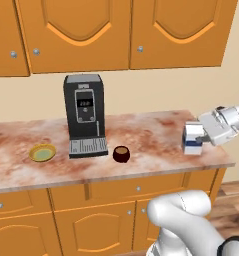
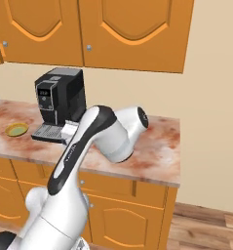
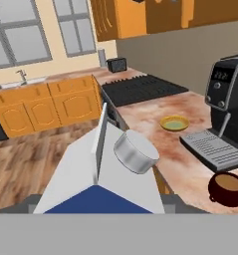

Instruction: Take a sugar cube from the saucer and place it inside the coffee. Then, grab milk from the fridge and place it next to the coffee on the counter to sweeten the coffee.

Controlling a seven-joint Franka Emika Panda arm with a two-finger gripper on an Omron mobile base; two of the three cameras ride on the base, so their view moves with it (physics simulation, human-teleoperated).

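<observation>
- Milk (image 1: 192, 139), gripped by the fingers (image 1: 203, 136), is at the worktop's (image 1: 151, 132) right end, apart from the coffee (image 1: 121, 154).
- Hand view shows its silver cap (image 3: 135, 151).
- Right base view shows the saucer (image 2: 16, 130).

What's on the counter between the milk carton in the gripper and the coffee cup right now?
Nothing: in the left base view the counter is bare marble between the milk carton and the coffee cup. The coffee machine stands left of the cup.
</observation>
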